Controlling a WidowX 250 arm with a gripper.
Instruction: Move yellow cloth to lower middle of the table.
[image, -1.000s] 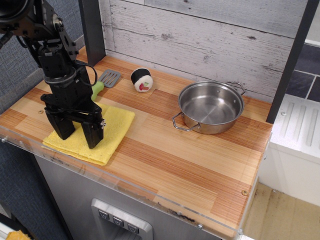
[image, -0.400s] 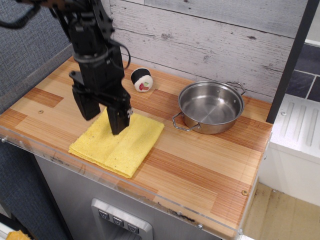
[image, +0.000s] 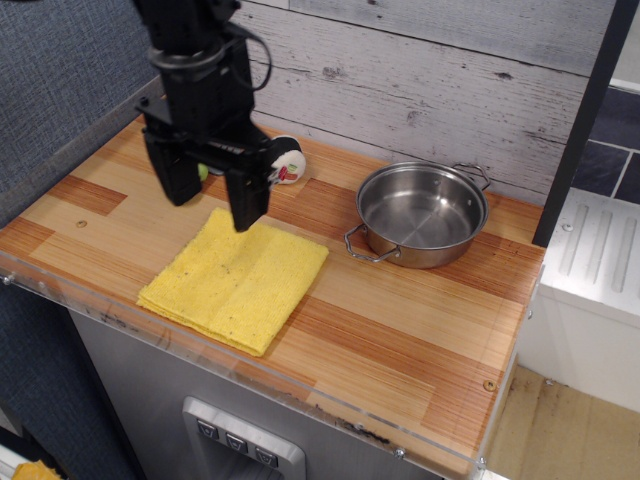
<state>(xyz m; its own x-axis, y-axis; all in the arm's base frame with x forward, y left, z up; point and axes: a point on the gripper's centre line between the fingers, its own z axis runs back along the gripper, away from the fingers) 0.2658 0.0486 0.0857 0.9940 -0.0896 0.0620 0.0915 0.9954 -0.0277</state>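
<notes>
A black robot hand (image: 208, 198), fingers spread and empty, hovers above the yellow cloth (image: 236, 279), which lies flat near the table's (image: 400, 330) front edge, left of centre. Best to retreat straight upward, avoiding snagging it.

Whitewashed wooden planks (image: 420, 60) form the back wall, bordered by a dark post (image: 585, 120) at right. Blue-grey fabric (image: 60, 70) covers the left wall. A white cabinet (image: 590, 300) stands beside dark tiles (image: 615, 150) at right.
</notes>
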